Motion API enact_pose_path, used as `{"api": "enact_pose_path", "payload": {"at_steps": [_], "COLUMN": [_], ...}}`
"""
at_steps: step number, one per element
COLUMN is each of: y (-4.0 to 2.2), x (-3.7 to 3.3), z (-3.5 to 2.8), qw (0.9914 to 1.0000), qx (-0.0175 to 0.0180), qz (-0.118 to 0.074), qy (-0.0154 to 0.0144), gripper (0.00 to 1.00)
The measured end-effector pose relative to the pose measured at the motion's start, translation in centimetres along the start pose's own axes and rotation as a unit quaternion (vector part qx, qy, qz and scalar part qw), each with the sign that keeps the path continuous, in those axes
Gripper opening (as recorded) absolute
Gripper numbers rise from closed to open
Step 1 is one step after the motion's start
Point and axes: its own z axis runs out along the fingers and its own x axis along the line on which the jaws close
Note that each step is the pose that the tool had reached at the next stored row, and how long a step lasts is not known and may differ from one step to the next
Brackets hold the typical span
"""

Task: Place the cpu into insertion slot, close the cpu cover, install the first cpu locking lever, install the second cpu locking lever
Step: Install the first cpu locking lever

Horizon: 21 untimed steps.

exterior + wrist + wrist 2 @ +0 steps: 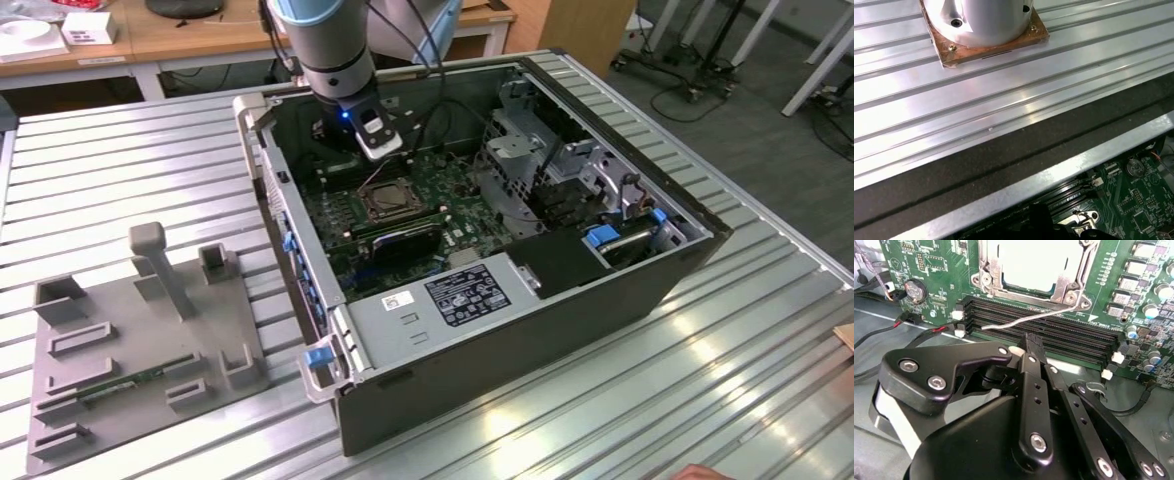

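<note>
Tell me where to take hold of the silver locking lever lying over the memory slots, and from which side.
Grip the locking lever near its free end, which lies out over the black memory slots; its other end meets the cpu cover corner and probably pivots there. Come from the memory-slot side, where the gripper sits, jaws either side of the thin rod.

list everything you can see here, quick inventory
table: 1, silvery ribbed, under everything
computer case: 1, black-grey, open, on table
fixture tray: 1, grey, at exterior view's left of case
motherboard: 1, green, inside case
cpu: 1, pale silver, in insertion slot
cpu cover: 1, silvery frame, down around cpu
locking lever: 1, silvery wire, over memory slots
arm: 1, blue-grey, over case
tool: 1, black, shut, close to lever
</note>
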Motion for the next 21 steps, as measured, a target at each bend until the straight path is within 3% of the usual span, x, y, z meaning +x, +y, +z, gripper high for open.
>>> {"api": "enact_pose_path", "payload": {"at_steps": [6, 21], "y": [0.02, -0.41], "x": [-0.07, -1.00], "z": [-0.12, -0.23], "qw": [1.00000, 1.00000], "qx": [0.0002, -0.0001], "qz": [0.001, 0.003], "qy": [-0.0003, -0.0006], "gripper": [0.10, 0.10]}}
